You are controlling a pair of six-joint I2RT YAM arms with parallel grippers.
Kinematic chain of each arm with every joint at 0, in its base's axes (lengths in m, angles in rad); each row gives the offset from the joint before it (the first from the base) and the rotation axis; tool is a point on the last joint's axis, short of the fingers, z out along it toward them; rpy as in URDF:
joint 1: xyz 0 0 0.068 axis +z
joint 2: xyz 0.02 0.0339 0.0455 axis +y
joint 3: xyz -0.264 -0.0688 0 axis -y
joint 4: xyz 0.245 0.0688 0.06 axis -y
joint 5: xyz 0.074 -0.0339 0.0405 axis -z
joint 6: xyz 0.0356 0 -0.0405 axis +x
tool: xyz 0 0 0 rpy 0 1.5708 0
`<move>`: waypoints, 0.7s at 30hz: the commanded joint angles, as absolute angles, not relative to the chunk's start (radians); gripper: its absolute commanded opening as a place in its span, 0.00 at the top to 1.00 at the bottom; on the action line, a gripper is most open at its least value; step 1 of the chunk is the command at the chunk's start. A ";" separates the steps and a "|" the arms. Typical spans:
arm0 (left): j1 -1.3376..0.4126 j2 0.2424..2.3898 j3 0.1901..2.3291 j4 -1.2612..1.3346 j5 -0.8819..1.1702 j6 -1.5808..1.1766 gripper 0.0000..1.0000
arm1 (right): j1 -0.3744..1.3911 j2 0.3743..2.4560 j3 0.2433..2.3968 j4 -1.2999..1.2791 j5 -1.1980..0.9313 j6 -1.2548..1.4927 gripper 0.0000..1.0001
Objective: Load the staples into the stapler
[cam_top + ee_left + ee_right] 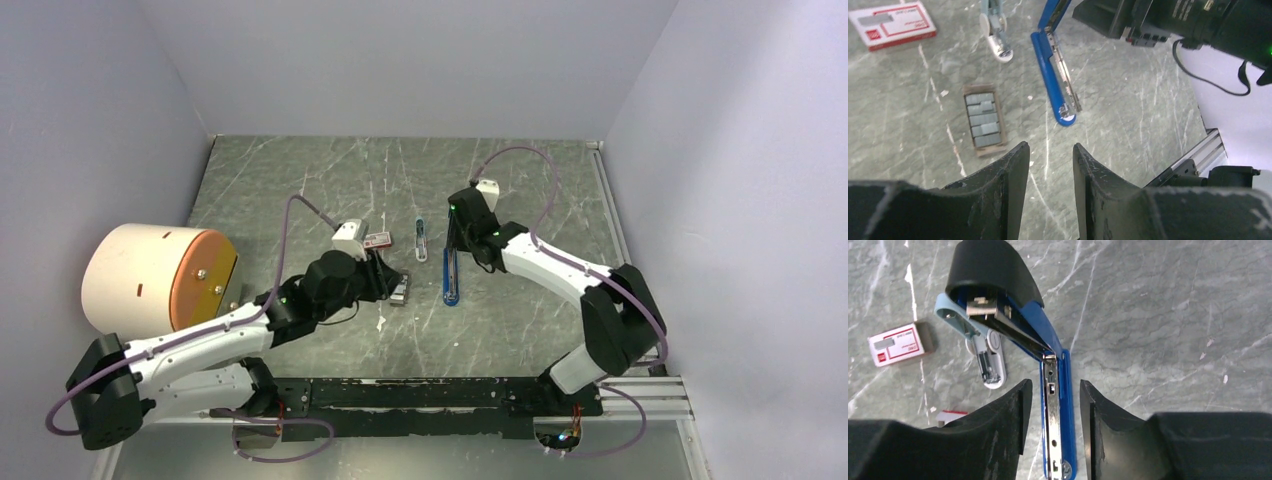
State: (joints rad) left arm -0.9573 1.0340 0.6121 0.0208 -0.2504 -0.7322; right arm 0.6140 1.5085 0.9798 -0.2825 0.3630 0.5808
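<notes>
The staples (984, 120) lie in one shallow brown tray flat on the marble table (300, 180), a stack of about five short grey strips, just left of the large stapler and apart from it. There is one large stapler (1058, 405), blue, lying open: its base and metal rail are flat on the table and its black top is swung up. Beyond them are one small pale blue-grey stapler, also open, and one red-and-white box (893, 24).

The left arm reaches in low from the left. The left gripper (1050, 147) hangs over bare table near the tray, fingers apart with nothing between them. The right arm bends in from the right. The right gripper (1054, 390) points down over the large stapler, fingers apart, the rail lying in the gap with a sliver of table on each side.

Both wrist views show the rail's inside and at least part of the raised top. Only the left wrist view shows the separate strips. Only the top view shows one cream drum with an orange face (150, 275) at the left edge
</notes>
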 commanded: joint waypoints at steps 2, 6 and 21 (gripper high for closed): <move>-0.960 0.943 0.533 -0.033 -0.298 -0.786 0.57 | 0.616 1.587 1.065 -0.229 0.467 0.591 0.60; -0.961 0.914 0.498 -0.010 -0.287 -0.796 0.57 | 0.617 1.626 1.092 -0.219 0.468 0.583 0.66; -0.961 1.076 0.528 0.114 -0.139 -0.747 0.57 | 0.616 1.739 1.207 -0.339 0.480 0.616 0.71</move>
